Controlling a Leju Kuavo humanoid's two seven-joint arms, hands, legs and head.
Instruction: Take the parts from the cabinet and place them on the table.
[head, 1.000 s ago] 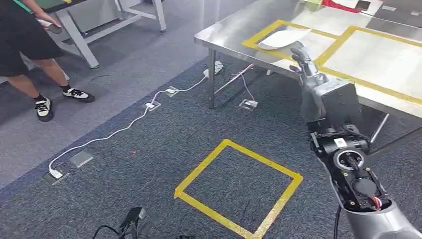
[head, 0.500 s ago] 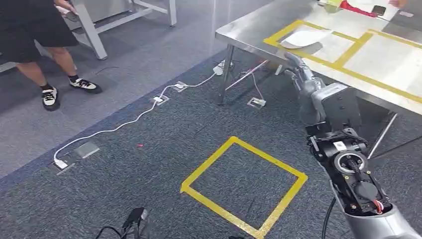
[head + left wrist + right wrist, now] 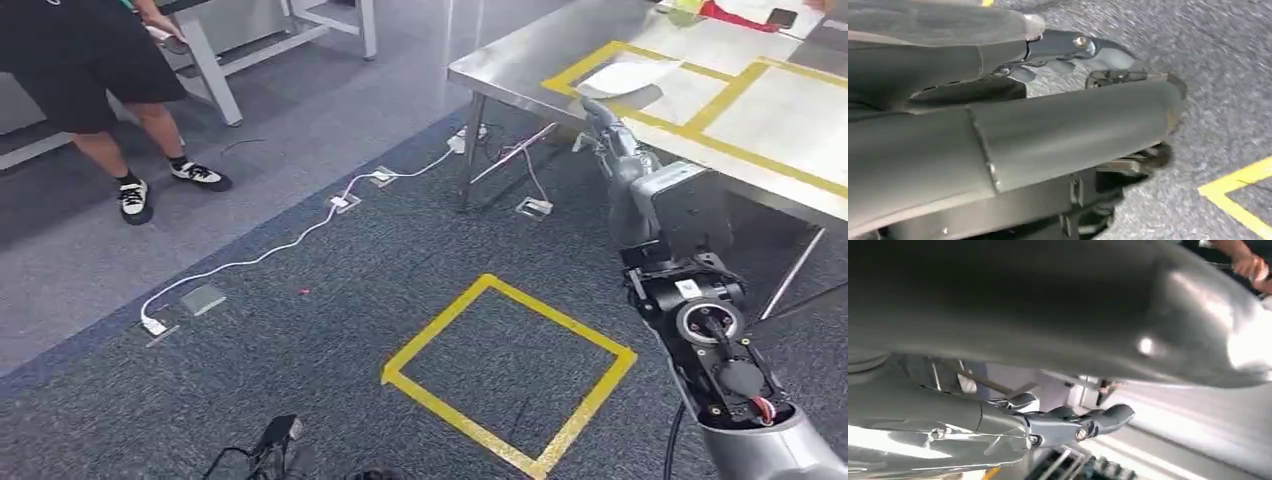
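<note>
The right hand [image 3: 606,128] reaches up at the near edge of the steel table [image 3: 520,55], just short of the white sheet part [image 3: 625,75] on top. Beyond that sheet the tabletop lies open. Under the edge, a table leg [image 3: 474,150] and dangling cables [image 3: 520,160] crowd the gap. A person [image 3: 95,90] stands well apart.

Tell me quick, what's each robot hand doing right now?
Left hand: empty, hanging over the carpet.
Right hand: empty, reaching up at the table edge.
</note>
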